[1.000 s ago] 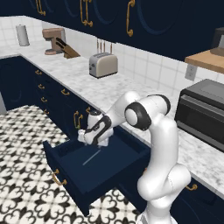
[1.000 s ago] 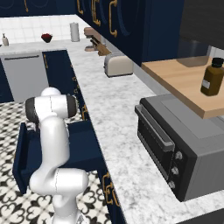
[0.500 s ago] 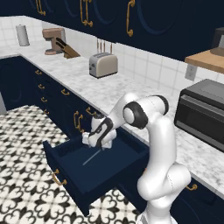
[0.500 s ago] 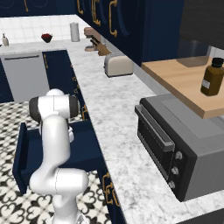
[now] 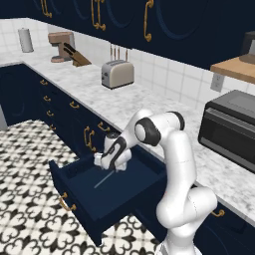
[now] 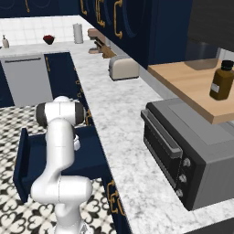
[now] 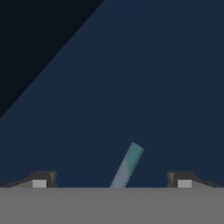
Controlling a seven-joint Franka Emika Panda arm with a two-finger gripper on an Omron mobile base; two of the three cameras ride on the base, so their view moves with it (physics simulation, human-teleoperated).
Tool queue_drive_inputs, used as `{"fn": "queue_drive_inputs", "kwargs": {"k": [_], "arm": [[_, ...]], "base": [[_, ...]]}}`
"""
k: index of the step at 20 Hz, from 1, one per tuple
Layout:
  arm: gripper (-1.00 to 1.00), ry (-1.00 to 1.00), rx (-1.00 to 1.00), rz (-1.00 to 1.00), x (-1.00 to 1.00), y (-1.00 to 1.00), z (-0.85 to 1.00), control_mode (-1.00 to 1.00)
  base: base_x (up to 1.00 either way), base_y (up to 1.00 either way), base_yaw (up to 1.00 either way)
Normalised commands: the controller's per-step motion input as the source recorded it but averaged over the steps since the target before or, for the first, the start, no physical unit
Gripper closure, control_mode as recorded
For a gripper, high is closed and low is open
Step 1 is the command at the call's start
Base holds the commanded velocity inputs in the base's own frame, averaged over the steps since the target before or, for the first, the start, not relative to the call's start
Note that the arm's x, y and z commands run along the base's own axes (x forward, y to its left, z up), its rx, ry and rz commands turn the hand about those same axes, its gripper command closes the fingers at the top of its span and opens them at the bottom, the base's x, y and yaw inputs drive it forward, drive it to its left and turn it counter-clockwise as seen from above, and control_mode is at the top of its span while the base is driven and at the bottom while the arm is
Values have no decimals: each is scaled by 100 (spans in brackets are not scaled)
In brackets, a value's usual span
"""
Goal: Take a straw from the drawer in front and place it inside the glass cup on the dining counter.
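Observation:
The navy drawer (image 5: 74, 172) stands pulled out below the marble worktop, its left wall also in the right base view (image 6: 23, 160). The straw (image 5: 104, 179), a thin pale stick, lies slanted on the drawer floor. My gripper (image 5: 110, 168) hangs inside the drawer just above the straw's far end, jaws wide open and holding nothing. In the hand view the straw's end (image 7: 127, 165) lies between the two fingertips (image 7: 43, 179), close below the gripper (image 7: 113, 180). The glass cup and the dining counter are out of view.
The drawer's brass pull (image 5: 65, 203) faces the patterned tile floor (image 5: 30, 149). On the marble worktop (image 5: 99, 97) stand a toaster (image 5: 117, 73) and a dark microwave (image 5: 231, 132). Navy cabinet doors with brass handles (image 5: 88, 138) sit just behind the drawer.
The hand has dropped lower into the drawer, closer to the straw. The jaws have stayed open and the straw has not moved.

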Motion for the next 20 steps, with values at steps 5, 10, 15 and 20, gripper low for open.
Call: {"fn": "queue_drive_inputs", "kwargs": {"k": [5, 10, 15, 20], "arm": [[-100, 0, 0, 0, -2, 0, -22, -100], [-100, 0, 0, 0, 0, 0, -25, -100], [-100, 1, -1, 0, 0, 6, -32, -100], [-100, 7, -3, 0, 3, 15, -47, -100]], "base": [[0, 0, 0], [0, 0, 0], [0, 0, 0], [0, 0, 0]]}}
